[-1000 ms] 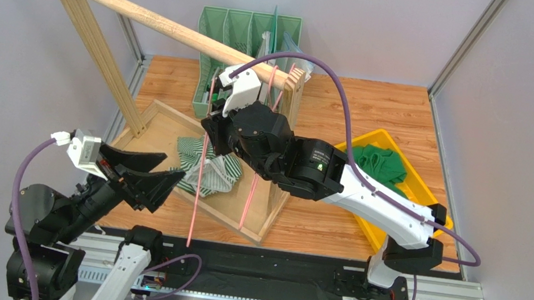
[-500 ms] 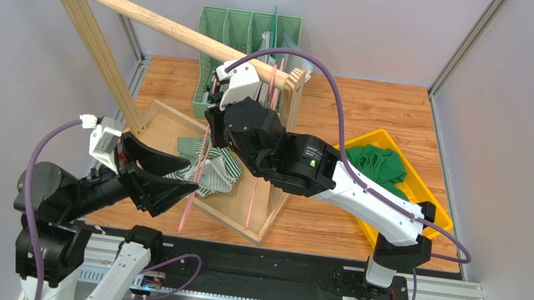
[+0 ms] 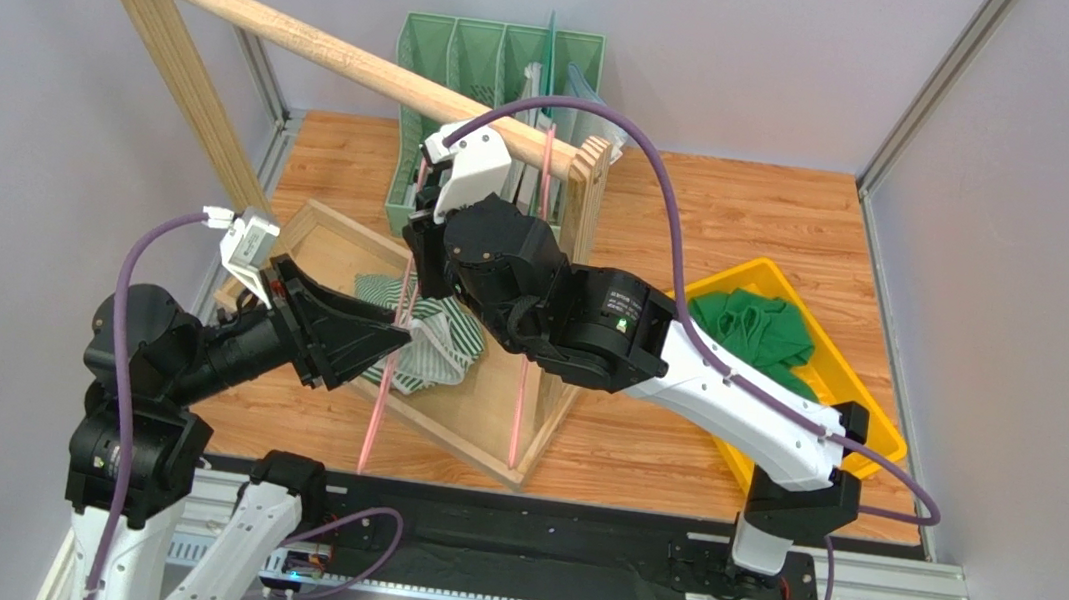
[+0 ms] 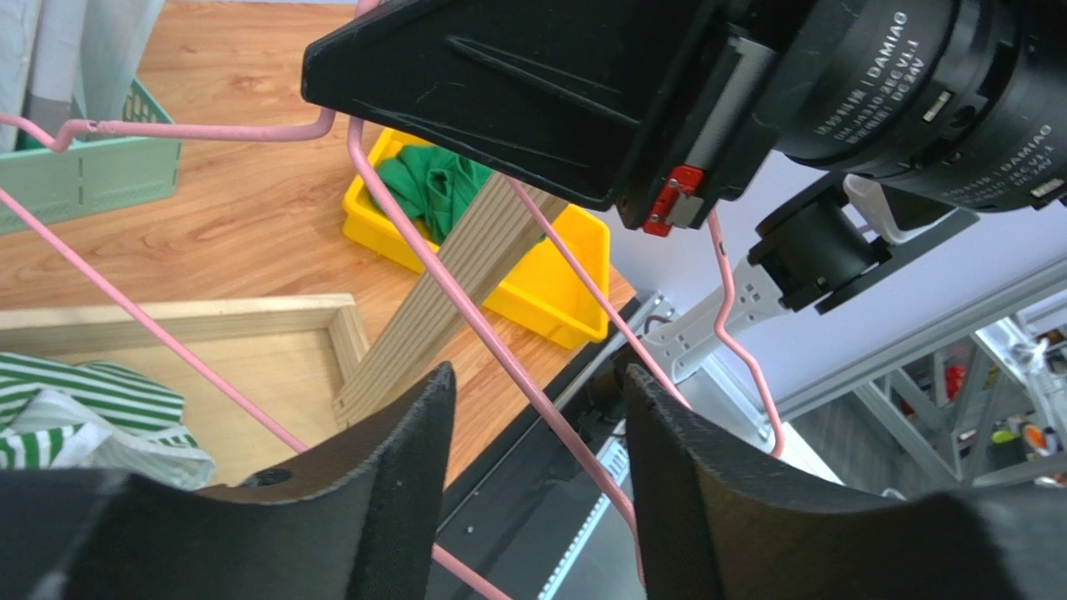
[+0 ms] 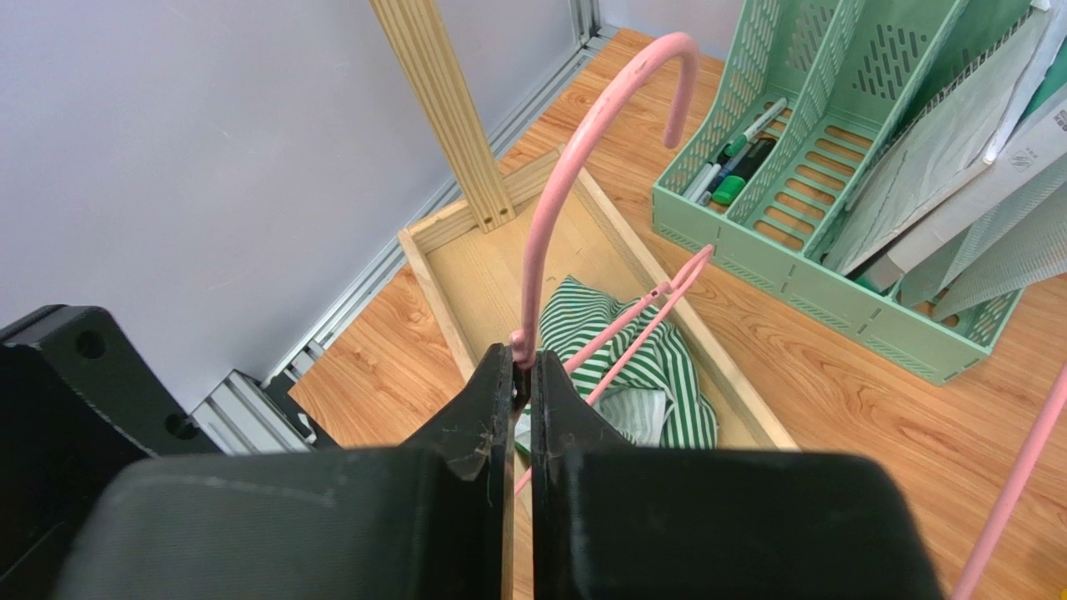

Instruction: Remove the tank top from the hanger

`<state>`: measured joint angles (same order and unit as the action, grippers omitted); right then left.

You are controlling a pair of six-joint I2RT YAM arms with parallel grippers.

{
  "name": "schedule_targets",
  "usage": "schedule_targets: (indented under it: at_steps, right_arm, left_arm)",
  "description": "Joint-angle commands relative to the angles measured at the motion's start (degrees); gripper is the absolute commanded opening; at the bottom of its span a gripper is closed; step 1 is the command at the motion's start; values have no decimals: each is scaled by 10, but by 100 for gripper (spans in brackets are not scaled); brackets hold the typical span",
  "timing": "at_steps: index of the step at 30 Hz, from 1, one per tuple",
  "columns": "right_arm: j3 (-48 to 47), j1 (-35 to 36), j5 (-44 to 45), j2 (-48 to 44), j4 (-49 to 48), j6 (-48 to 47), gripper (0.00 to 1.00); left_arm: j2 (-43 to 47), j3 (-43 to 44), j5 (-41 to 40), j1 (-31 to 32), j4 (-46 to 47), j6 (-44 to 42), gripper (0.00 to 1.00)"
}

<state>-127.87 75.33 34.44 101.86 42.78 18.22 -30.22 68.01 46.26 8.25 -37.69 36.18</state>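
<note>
The pink wire hanger [image 3: 373, 418] hangs upright over the wooden tray. My right gripper [image 3: 418, 249] is shut on its neck just below the hook [image 5: 589, 138]; the grip shows in the right wrist view [image 5: 522, 365]. The green-and-white striped tank top [image 3: 438, 342] lies bunched in the tray under the hanger's lower wires, and also shows in the right wrist view [image 5: 639, 375] and the left wrist view [image 4: 75, 406]. I cannot tell whether it still hangs on the wires. My left gripper [image 3: 392, 344] is open, and a hanger wire [image 4: 500, 356] runs between its spread fingers [image 4: 536, 375] untouched.
A wooden rack with a round rail [image 3: 341, 59] stands over the wooden tray [image 3: 336, 240]. A green file organiser [image 3: 499, 70] is at the back. A yellow bin [image 3: 848, 389] with green cloth sits at the right. A second pink hanger [image 3: 521, 389] hangs by the rack's right post.
My left arm has swung right, bringing its open fingers around the hanger's lower wire. My right gripper has held the hanger nearly still.
</note>
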Motion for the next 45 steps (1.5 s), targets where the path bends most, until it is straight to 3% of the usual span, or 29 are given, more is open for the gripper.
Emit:
schedule_targets:
  at_steps: [1,9,14,17,21,22,25,28,36,45]
  right_arm:
    - [-6,-1,-12,-9,-20,2,0]
    - [10,0,-27,-21,-36,1,0]
    - [29,-1,-31,-34,-39,2,2]
    - [50,1,-36,-52,-51,3,3]
    - [76,2,-34,-73,-69,5,0]
    - [84,2,-32,-83,-84,4,0]
    - [107,3,-29,-96,-106,2,0]
    - [110,3,-38,-98,-117,0,0]
    - [102,3,-46,-86,-120,-6,0]
    - [94,4,-45,-67,-128,-13,0]
  left_arm:
    - [-1,-11,6,0,25,23,53]
    - [-2,-27,38,0,71,60,41]
    - [1,-23,51,0,86,73,14]
    - [0,-21,44,0,86,78,9]
    - [-1,-30,26,0,86,84,13]
    - [2,-32,21,0,86,88,23]
    - [13,-47,-5,0,87,100,41]
    - [16,-61,-7,0,101,122,49]
    - [24,-88,30,1,190,198,59]
    - [31,-101,41,0,239,253,60]
